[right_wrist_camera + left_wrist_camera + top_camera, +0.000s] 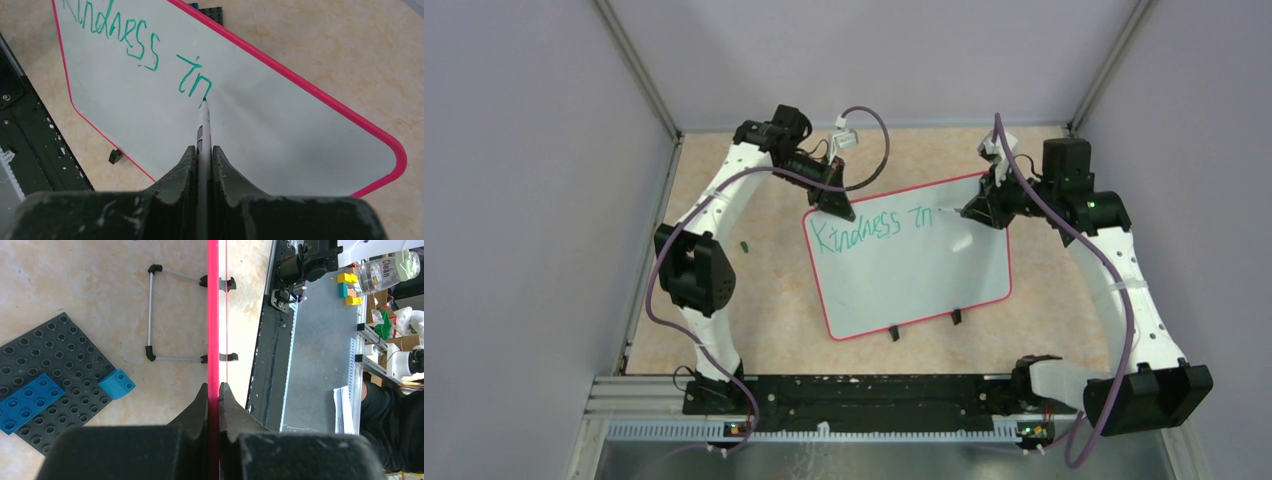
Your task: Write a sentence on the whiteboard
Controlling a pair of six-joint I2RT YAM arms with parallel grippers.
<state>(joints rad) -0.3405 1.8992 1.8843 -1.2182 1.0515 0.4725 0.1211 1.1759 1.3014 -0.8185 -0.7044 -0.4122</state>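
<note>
The whiteboard [914,270] with its red-pink rim is held tilted up off the table. Teal-green lettering [869,227] reads "Kindness in" on one line; it also shows in the right wrist view [135,45]. My left gripper [834,205] is shut on the board's far left rim, seen edge-on in the left wrist view [213,315], with the gripper [213,390] clamped on it. My right gripper [979,212] is shut on a marker [204,125]; its tip is just off the whiteboard [280,130] near the "n". In the right wrist view the right gripper [202,152] is low centre.
A dark grey plate [45,380] with blue bricks lies on the table under the board. The board's wire stand [152,315] and two black clips [924,325] show at its near edge. A small green object [744,243] lies left of the board.
</note>
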